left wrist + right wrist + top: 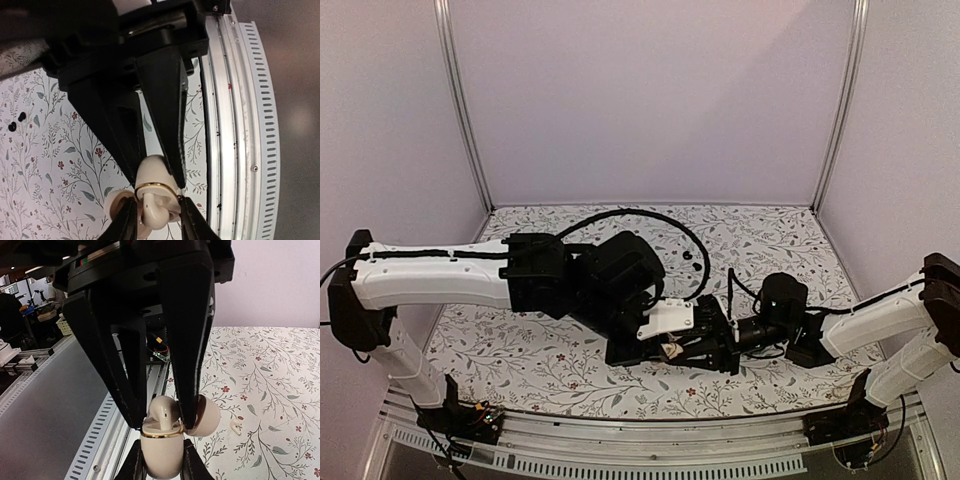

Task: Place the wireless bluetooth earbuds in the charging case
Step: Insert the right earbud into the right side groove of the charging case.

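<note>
Top external: both arms reach low over the flowered table and meet near its front edge, the left arm coming in from the left with its elbow bent, the right arm from the right. The left gripper points steeply down and the right gripper nearly level, with the cream charging case between them, held off the table. Two black specks lie farther back, well apart from both grippers and too small to name.

Left wrist: the left fingers stand a little apart along both sides of the case's rounded body. Whether they squeeze it I cannot tell. Beyond the gold rim a cream earbud sticks out of the case, with the open lid beside it.

Right wrist: the right gripper is set narrow and clamped on the earbud, its tips down at the gold rim. The bud sits in the case with its head above the rim, and the lid stands open to the right. A small cream piece lies on the table nearby.
</note>
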You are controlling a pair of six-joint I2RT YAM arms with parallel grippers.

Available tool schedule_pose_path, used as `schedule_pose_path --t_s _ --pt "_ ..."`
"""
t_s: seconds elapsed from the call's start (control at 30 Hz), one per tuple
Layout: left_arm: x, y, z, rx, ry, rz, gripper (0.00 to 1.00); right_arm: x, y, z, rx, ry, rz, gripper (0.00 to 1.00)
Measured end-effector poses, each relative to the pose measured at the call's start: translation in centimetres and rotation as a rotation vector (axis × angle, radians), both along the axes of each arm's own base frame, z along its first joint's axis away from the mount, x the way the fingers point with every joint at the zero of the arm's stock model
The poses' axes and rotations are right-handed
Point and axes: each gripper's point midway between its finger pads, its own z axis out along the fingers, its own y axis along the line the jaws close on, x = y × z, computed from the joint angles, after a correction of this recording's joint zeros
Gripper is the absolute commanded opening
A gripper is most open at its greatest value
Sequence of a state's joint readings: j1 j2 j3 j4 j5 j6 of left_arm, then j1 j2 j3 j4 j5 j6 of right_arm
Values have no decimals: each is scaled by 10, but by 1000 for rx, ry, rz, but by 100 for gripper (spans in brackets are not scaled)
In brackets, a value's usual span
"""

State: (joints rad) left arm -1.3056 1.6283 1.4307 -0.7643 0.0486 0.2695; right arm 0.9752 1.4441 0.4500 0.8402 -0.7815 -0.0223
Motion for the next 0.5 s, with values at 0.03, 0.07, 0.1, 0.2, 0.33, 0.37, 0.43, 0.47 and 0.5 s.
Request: schedule_pose_path --t_s 0.03,0.07,0.1,0.2,0.33,0.37,0.43,0.47,0.5 --pt "0 0 0 1 -2 -1 32 0 0 1 3 0 0 0" --pt "0 0 1 2 -7 -1 33 0 0 1 7 -1 0 0" --pt "0 0 1 4 -13 0 34 0 0 1 10 1 0 0" --pt "1 0 1 9 -33 1 38 0 0 1 17 17 -2 0" --pt "3 1 3 11 -58 6 40 -1 -1 1 24 33 -5 0" --pt "4 1 4 10 -64 8 40 0 -1 2 26 35 -6 0" --pt "5 2 8 3 -80 14 41 0 0 3 33 36 -8 0" --pt "5 3 13 -7 -88 15 42 0 0 4 37 36 -9 0" --pt "5 4 18 -18 -94 16 42 0 -1 5 41 34 -8 0"
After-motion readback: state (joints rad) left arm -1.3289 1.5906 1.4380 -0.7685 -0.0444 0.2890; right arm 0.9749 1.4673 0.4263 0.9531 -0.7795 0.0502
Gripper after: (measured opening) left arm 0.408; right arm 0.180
